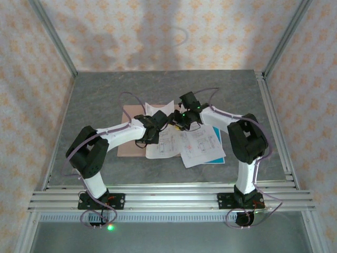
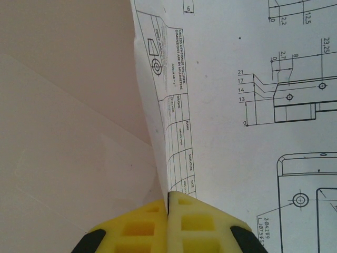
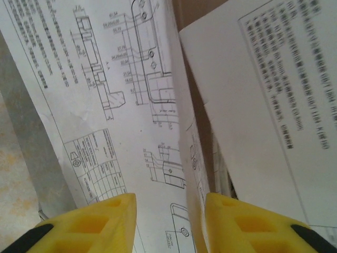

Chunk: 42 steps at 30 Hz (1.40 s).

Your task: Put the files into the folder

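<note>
The files (image 1: 184,146) are white sheets with line drawings, fanned out mid-table over a teal-blue sheet (image 1: 217,159). The pinkish-brown folder (image 1: 126,143) lies flat to their left, partly under them. My left gripper (image 1: 157,125) is over the seam between folder and sheets. In the left wrist view this gripper (image 2: 168,199) is shut on the lifted edge of one file (image 2: 253,63), with the folder (image 2: 68,105) beneath. My right gripper (image 1: 182,121) is close by on the right. Its fingers (image 3: 171,211) stand apart around a raised sheet edge (image 3: 184,121) without touching it.
A metal frame rail (image 1: 168,194) runs along the near edge and up the right side (image 1: 276,126). Patterned walls close off the back and sides. Grey table top (image 1: 100,95) lies bare around the papers. The two wrists are almost touching above the sheets.
</note>
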Each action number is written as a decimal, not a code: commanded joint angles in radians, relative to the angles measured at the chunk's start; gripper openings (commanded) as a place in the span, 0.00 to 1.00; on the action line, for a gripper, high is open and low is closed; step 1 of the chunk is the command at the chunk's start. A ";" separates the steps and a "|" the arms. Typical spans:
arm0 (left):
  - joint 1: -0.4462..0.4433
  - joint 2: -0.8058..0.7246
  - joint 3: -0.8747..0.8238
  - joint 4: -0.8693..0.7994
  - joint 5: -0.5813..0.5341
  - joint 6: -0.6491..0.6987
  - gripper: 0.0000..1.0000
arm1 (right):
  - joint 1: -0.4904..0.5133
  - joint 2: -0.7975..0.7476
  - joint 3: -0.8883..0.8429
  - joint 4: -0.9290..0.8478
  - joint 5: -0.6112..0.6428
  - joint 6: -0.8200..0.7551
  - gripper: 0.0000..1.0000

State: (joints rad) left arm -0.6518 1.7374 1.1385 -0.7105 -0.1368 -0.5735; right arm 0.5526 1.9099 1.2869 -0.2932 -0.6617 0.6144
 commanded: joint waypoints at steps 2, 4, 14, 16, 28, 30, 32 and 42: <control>0.008 0.010 0.035 -0.021 -0.032 0.021 0.00 | 0.028 -0.032 0.002 -0.055 0.036 -0.054 0.36; 0.007 0.012 0.038 -0.021 -0.033 0.020 0.00 | 0.039 -0.027 0.007 -0.087 0.058 -0.082 0.34; 0.007 0.007 0.043 -0.030 -0.038 0.022 0.00 | 0.071 -0.013 0.018 -0.184 0.138 -0.206 0.18; 0.008 0.000 0.043 -0.036 -0.045 0.016 0.00 | 0.075 -0.022 0.025 -0.212 0.177 -0.235 0.08; 0.111 -0.261 -0.118 -0.038 0.005 -0.127 0.48 | 0.075 -0.271 -0.018 -0.245 0.575 -0.344 0.00; 0.168 -0.310 -0.183 -0.014 0.054 -0.152 0.43 | 0.075 -0.301 -0.018 -0.243 0.608 -0.361 0.00; 0.234 -0.357 -0.252 0.010 0.098 -0.177 0.35 | 0.075 -0.325 -0.020 -0.235 0.612 -0.384 0.00; 0.487 -0.406 -0.441 0.083 0.214 -0.161 0.08 | 0.079 -0.407 -0.105 -0.170 0.515 -0.414 0.00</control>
State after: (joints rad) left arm -0.1932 1.3441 0.7231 -0.6655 0.0456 -0.7361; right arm 0.6258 1.5547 1.2114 -0.4892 -0.1333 0.2150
